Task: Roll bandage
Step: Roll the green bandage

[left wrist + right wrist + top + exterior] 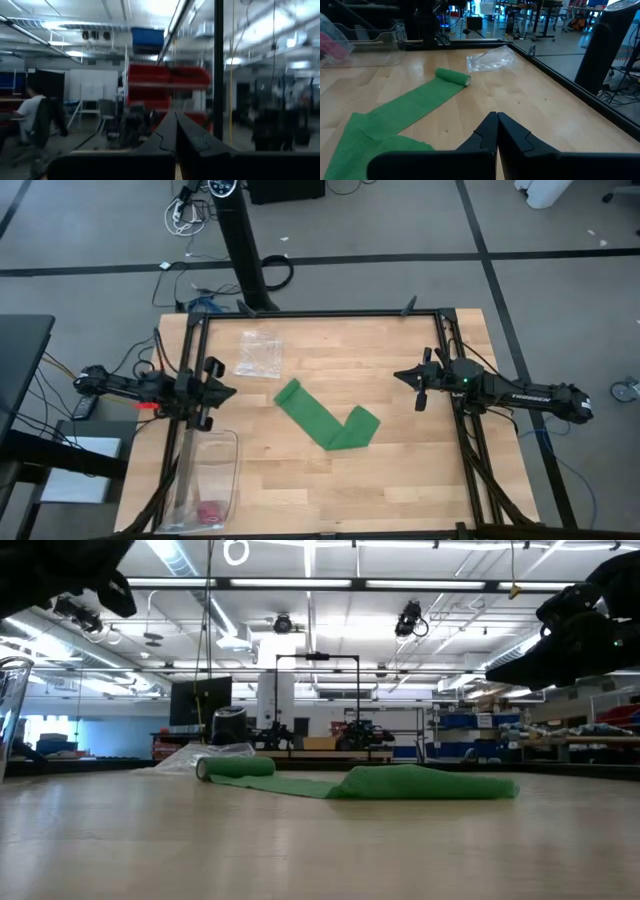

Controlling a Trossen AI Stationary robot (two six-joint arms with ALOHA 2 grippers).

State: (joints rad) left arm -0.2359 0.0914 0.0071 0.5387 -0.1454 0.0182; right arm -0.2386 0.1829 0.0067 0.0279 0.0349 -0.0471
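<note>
Right pincer (pixel 409 377): pressed together, holding nothing, raised over the worktop's right side, well apart from the bandage.
Left pincer (pixel 229 392): likewise pressed together and empty, raised at the worktop's left edge, moving.
Bandage (pixel 325 419): green strip lying in a bent V near the middle of the worktop (pixel 400 480); the far end is already wound into a short roll (pixel 453 75), while the near end lies folded over itself.
Clear bag (pixel 259 353): just beyond the rolled end.
Clear bin (pixel 205 477): front left corner, a pink item (pixel 208 512) inside.
Risk: the folded near end may wind in crooked, and the thin fabric may slip out of a pinch; a careless push could nudge the started roll against the bag.
Writing: none legible.
</note>
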